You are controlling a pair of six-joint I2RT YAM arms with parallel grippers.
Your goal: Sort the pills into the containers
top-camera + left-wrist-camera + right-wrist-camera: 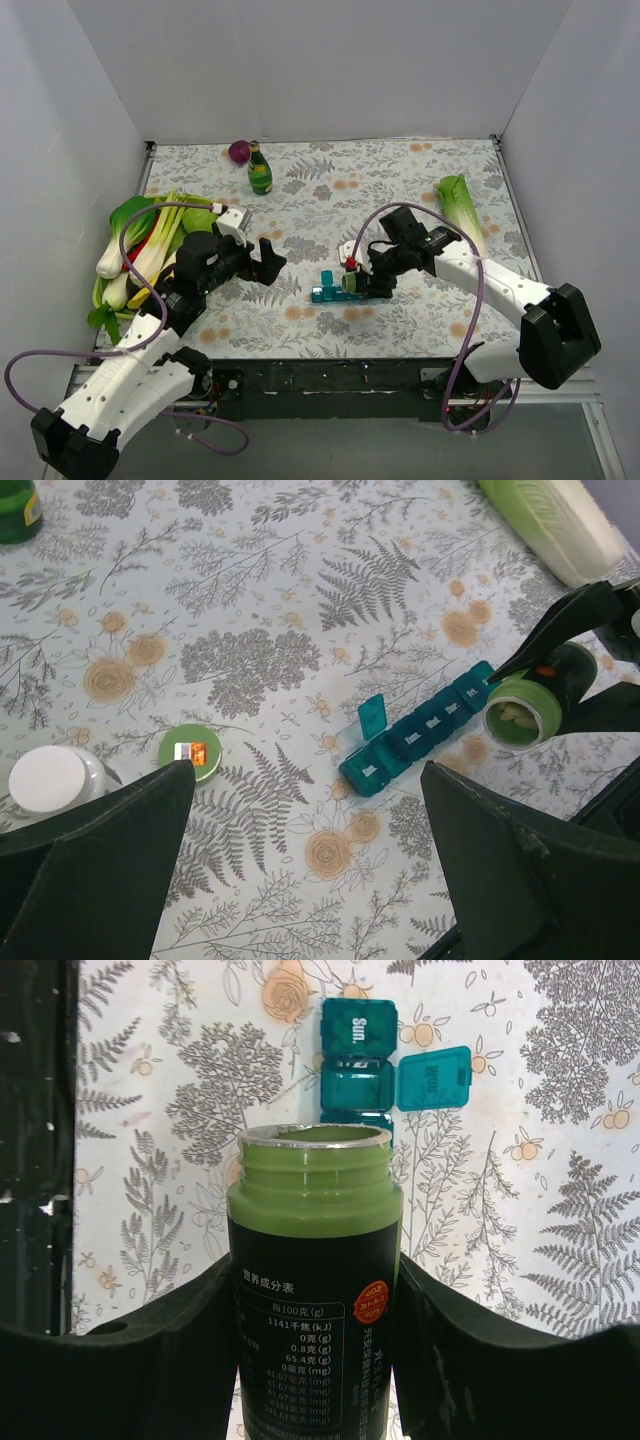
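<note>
Right gripper [313, 1295] is closed partway on an uncapped green plastic pill bottle with a black printed label [313, 1200], with 1 finger on each side of the label. The bottle's base is cut off by the lower frame edge in the right wrist view. In the left wrist view, pale pills [515, 716] show inside its mouth, but their count is not readable.

The long teal-blue plastic pill organiser [415, 738] lies flat on the floral tablecloth [250, 600], just beyond the bottle mouth. In the right wrist view only 3 compartments show, and the rest of the strip is hidden behind the bottle. The end compartment, marked "Sun.", is closed. The 2nd has its lid [433, 1077] swung open. Compartment contents cannot be made out.

Left gripper [310, 865] is fully open and empty, to the organiser's left, not touching it.
</note>
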